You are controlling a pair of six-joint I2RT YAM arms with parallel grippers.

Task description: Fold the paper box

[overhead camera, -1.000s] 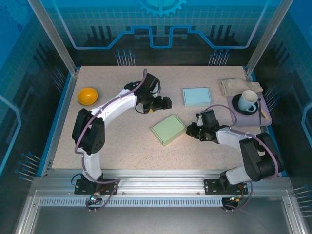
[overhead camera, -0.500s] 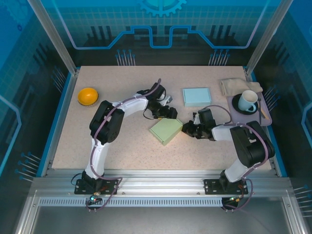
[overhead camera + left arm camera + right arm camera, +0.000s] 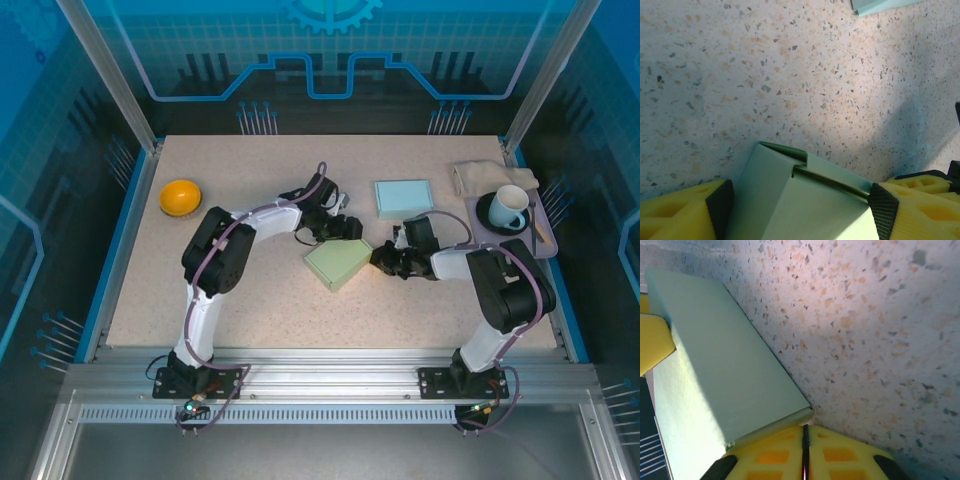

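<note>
My left claw (image 3: 801,207) straddles the green box (image 3: 338,263) (clamped? I cannot tell); my closed right claw (image 3: 804,437), pressed at its corner, could crush it.

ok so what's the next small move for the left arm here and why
Probably ease the left gripper open. Its jaws stand wide, one either side of the pale green paper box end, where a flap seam shows a dark gap. The right gripper, jaws shut, sits against another corner of the box, so a gentle release should clear that flap.
</note>
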